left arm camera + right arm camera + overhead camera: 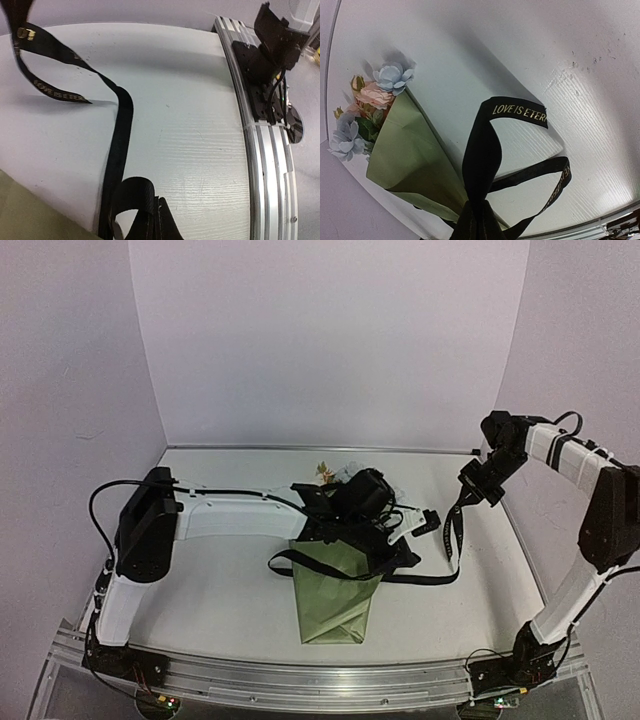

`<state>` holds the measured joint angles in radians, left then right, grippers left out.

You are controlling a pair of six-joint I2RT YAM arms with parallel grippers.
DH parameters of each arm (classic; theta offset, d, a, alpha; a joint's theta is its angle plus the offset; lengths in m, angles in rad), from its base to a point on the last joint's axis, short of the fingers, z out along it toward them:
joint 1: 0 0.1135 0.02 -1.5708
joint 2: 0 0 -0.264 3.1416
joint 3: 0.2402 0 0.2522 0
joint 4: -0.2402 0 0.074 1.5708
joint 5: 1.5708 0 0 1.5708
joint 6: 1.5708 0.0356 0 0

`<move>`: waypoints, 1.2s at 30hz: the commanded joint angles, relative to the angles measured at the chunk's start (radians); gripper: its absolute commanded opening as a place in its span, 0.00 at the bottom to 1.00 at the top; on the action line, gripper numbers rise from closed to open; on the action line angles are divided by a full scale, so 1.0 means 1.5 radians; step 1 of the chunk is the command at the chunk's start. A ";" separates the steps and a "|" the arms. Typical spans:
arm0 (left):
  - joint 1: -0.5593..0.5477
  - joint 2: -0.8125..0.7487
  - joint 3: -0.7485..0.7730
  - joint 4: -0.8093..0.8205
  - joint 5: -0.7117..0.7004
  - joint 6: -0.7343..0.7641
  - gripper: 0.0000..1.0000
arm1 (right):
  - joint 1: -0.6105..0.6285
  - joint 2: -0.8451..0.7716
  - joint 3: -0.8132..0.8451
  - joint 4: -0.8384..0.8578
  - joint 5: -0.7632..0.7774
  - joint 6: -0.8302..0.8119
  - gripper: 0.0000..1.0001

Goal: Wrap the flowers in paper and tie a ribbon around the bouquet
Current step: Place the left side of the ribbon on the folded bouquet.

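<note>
The bouquet lies mid-table as a green paper [335,600] cone, its narrow end toward the arm bases. The flowers [325,473] peek out at the far end, mostly hidden under my left arm. In the right wrist view the paper [410,150] and the pale blue and pink flowers [375,97] show clearly. The black ribbon [455,550] crosses the cone and rises to my right gripper [474,487], which is shut on it. My left gripper [398,548] is shut on a loop of the ribbon [120,130] beside the cone. Lettered ribbon [485,150] hangs from my right gripper [477,227].
Lavender walls close in the table on three sides. An aluminium rail [320,680] runs along the near edge, with the right arm's base [270,60] bolted to it. Bare white tabletop [200,125] lies to the right of the cone.
</note>
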<state>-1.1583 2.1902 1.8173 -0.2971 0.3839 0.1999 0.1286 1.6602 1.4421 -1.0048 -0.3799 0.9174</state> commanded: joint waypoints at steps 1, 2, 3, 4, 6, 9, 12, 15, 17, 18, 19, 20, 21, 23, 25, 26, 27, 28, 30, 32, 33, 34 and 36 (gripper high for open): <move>0.005 0.021 0.071 -0.006 0.057 0.119 0.00 | 0.004 0.047 0.093 -0.011 -0.003 -0.013 0.00; 0.005 0.017 0.060 0.015 0.065 0.143 0.00 | 0.005 0.061 0.116 -0.016 -0.008 -0.014 0.00; 0.004 0.013 0.049 0.035 0.071 0.158 0.00 | 0.007 0.073 0.135 -0.017 -0.012 -0.012 0.00; 0.004 0.011 0.042 0.055 0.077 0.168 0.00 | 0.010 0.085 0.154 -0.018 -0.015 -0.008 0.00; 0.002 0.016 0.060 0.068 0.086 0.182 0.00 | 0.017 0.109 0.196 -0.024 -0.023 -0.004 0.00; 0.002 0.017 0.079 0.098 0.087 0.185 0.00 | 0.023 0.133 0.247 -0.036 -0.045 -0.004 0.00; 0.002 0.040 0.105 0.108 0.085 0.200 0.01 | 0.023 0.150 0.279 -0.043 -0.070 -0.005 0.00; 0.002 0.119 0.190 0.047 0.090 0.208 0.01 | 0.027 0.159 0.296 -0.044 -0.088 0.000 0.00; 0.002 0.175 0.267 0.007 0.089 0.202 0.01 | 0.032 0.160 0.296 -0.044 -0.094 0.004 0.00; 0.002 0.198 0.293 -0.005 0.088 0.196 0.02 | 0.035 0.159 0.295 -0.043 -0.094 0.005 0.00; 0.002 0.214 0.310 -0.009 0.086 0.189 0.03 | 0.038 0.156 0.291 -0.040 -0.092 0.006 0.00; 0.002 0.228 0.323 -0.009 0.084 0.182 0.05 | 0.041 0.154 0.287 -0.037 -0.091 0.007 0.00; 0.002 0.234 0.324 -0.001 0.083 0.171 0.10 | 0.042 0.152 0.285 -0.034 -0.091 0.008 0.00; 0.002 0.234 0.315 0.019 0.075 0.153 0.23 | 0.044 0.153 0.282 -0.032 -0.092 0.009 0.00; 0.002 0.226 0.303 0.039 0.058 0.130 0.43 | 0.043 0.153 0.282 -0.031 -0.097 0.004 0.00; 0.002 0.217 0.299 0.047 0.049 0.117 0.49 | 0.044 0.152 0.280 -0.031 -0.098 0.002 0.00; 0.003 0.207 0.294 0.053 0.041 0.106 0.53 | 0.044 0.150 0.275 -0.030 -0.098 0.000 0.00; 0.002 0.194 0.285 0.062 0.034 0.094 0.57 | 0.043 0.147 0.269 -0.027 -0.097 -0.001 0.00; 0.004 0.163 0.253 0.088 0.028 0.073 0.63 | 0.043 0.142 0.260 -0.023 -0.100 -0.007 0.00; 0.005 0.111 0.209 0.126 0.028 0.053 0.67 | 0.043 0.130 0.244 -0.020 -0.101 -0.022 0.00; 0.007 0.088 0.186 0.145 0.030 0.041 0.68 | 0.044 0.124 0.236 -0.014 -0.105 -0.028 0.00; 0.010 0.066 0.155 0.161 0.034 0.026 0.69 | 0.043 0.119 0.228 -0.007 -0.113 -0.034 0.00; 0.020 0.011 0.088 0.191 0.039 -0.001 0.71 | 0.043 0.106 0.210 0.017 -0.131 -0.049 0.00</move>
<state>-1.1521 2.4318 2.0614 -0.1695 0.4399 0.2974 0.1909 1.8821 1.8008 -1.0312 -0.5343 0.8982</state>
